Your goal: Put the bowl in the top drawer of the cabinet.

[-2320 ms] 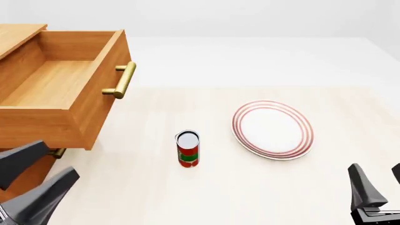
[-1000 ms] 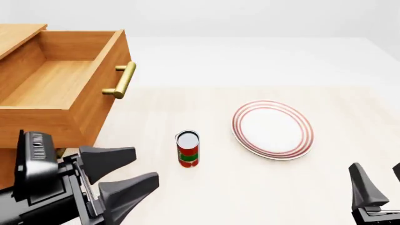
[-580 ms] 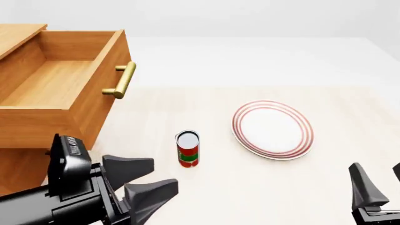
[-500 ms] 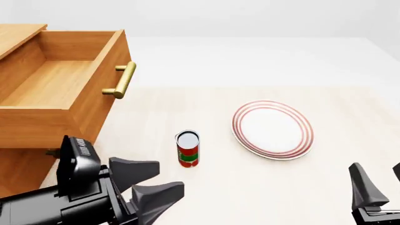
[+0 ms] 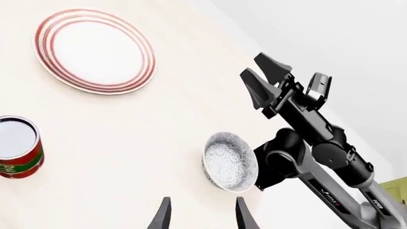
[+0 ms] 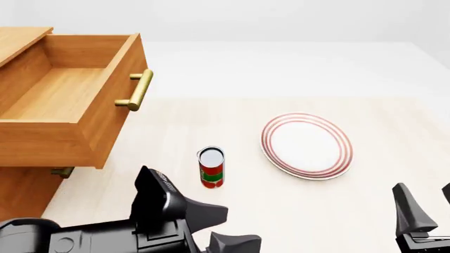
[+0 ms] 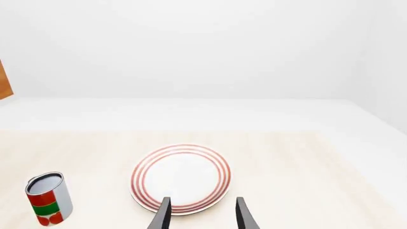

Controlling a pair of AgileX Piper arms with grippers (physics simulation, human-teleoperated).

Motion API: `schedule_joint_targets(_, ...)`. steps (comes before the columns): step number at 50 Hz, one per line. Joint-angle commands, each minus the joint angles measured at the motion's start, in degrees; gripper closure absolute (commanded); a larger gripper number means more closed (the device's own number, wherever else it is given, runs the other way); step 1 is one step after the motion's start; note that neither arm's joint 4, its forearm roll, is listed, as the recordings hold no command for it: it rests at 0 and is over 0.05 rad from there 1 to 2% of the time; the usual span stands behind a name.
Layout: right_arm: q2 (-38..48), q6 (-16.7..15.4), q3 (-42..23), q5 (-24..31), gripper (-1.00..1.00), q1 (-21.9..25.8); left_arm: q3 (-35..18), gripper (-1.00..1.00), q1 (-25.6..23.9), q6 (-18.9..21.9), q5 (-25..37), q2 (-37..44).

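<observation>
Table (image 6: 338, 211), bowl (image 5: 230, 161), open top drawer (image 6: 56, 100)

A pale wood-grain worktop (image 6: 168, 132) carries a red-ringed white plate (image 6: 306, 145), an upright red-and-green can (image 6: 212, 167), a speckled bowl (image 5: 229, 161) and the wooden cabinet (image 6: 21, 190) at its left edge.

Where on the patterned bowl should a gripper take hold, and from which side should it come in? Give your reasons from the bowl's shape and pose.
Grip the rim of the bowl, one finger inside and one outside the wall. It appears to sit upright and open on the table, too wide to span, so coming from above probably suits best. The left gripper, open and aimed at it, looks best placed; the right arm stands close beside the bowl.
</observation>
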Motion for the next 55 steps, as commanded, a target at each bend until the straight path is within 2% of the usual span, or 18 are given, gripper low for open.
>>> schedule_joint_targets(1,0.0,0.0,0.0,0.0,-1.0,0.0,-0.7,-1.0,-1.9,-1.6,-1.7,3.8)
schedule_joint_targets(35,0.0,0.0,0.0,0.0,-1.0,0.0,-3.1,-1.0,-5.6,-5.0,-4.4,11.8)
schedule_joint_targets(55,0.0,0.0,0.0,0.0,-1.0,0.0,-2.3,-1.0,-5.6,-10.8,-9.3,15.7)
